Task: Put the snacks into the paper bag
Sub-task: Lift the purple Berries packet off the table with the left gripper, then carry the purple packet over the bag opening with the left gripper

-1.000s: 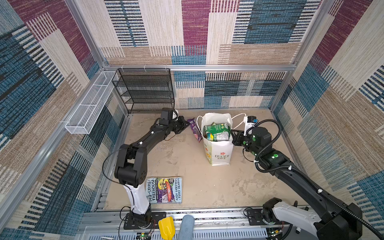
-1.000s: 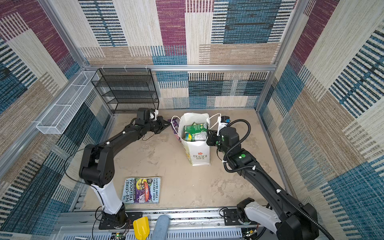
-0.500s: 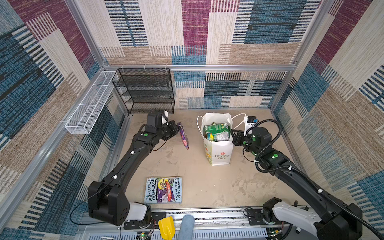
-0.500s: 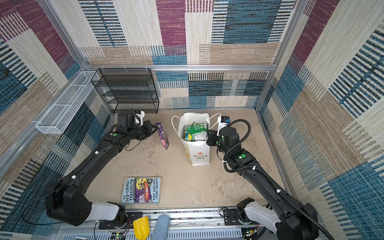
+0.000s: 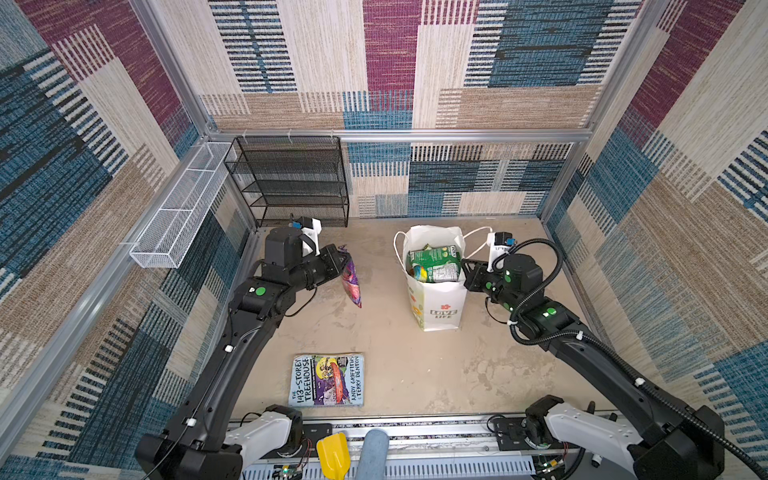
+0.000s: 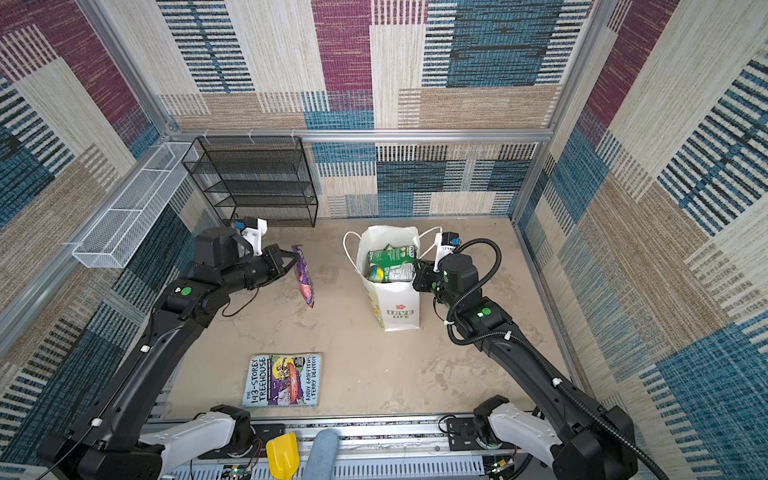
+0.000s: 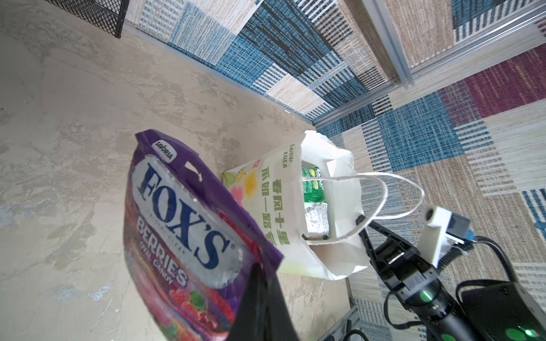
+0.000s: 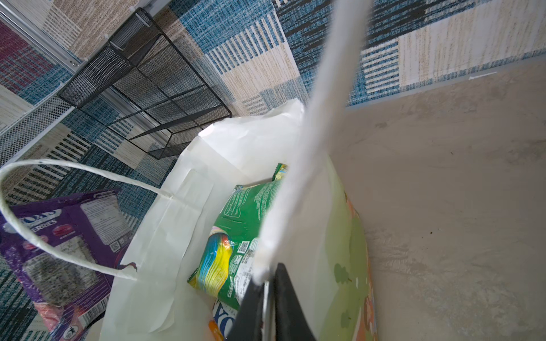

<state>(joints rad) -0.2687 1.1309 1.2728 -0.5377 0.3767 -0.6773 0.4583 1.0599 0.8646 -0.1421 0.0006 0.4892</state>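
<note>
Purple packet (image 5: 350, 282) hangs from the left gripper (image 5: 340, 255), jaws clenched on 1 edge, above the table (image 5: 399, 365) left of the bag (image 5: 436, 307). It looks light, floppy and slick, so a grip on the seam suits it best. Right gripper (image 5: 464, 264) pinches the bag's right rim.

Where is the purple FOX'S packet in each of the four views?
Top view: purple packet hangs from the left tool, left of the paper bag.
Top view: packet likewise left of the bag.
Left wrist: close foreground, partly covering the bag.
Right wrist: back face, behind the bag's handle loop.
Shared landmark: the paper bag.
</note>
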